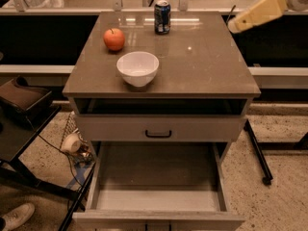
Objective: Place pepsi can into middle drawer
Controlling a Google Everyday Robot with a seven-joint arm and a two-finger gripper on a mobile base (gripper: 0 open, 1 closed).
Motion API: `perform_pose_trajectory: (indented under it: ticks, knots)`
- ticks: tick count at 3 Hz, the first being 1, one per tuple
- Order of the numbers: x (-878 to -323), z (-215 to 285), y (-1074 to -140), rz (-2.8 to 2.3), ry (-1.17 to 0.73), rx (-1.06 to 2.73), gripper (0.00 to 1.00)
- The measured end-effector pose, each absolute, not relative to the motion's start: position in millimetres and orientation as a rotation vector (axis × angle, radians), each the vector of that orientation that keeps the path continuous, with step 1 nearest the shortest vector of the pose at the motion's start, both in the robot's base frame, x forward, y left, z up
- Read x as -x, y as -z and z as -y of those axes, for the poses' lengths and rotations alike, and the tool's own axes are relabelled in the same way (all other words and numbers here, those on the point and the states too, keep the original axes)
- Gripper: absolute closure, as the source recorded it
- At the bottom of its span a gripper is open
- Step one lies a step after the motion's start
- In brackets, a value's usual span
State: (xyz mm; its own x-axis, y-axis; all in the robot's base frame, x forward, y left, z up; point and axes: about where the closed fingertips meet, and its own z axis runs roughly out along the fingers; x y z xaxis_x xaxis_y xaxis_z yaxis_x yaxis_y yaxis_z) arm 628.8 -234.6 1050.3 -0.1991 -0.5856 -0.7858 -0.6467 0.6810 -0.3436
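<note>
The pepsi can (162, 17), dark blue with a silver top, stands upright at the back middle of the brown cabinet top (207, 66). The middle drawer (156, 174) is pulled out wide below, and its grey-brown floor is bare. My gripper (233, 27) is at the upper right, at the end of a cream arm link that slants down to the left. It hangs above the cabinet top's back right corner, well to the right of the can and not touching it.
A red apple (114, 39) and a white bowl (137, 68) sit on the left half of the top, in front of the can. The upper drawer (158, 128) with a black bar handle is shut. A dark chair (21, 100) and cables stand at the left.
</note>
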Motion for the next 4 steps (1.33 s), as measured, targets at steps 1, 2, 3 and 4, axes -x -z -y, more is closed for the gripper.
perform_pose_trajectory:
  ticks: [1, 2, 3, 4]
  knots:
    - [-665, 224, -1067, -1.813, -0.083, 0.749, 0.00]
    - [-668, 225, -1075, -1.786, -0.068, 0.739, 0.00]
    - [-668, 225, -1075, -1.786, -0.069, 0.739, 0.00]
    - [-696, 210, -1066, -1.759, -0.085, 0.708, 0.00]
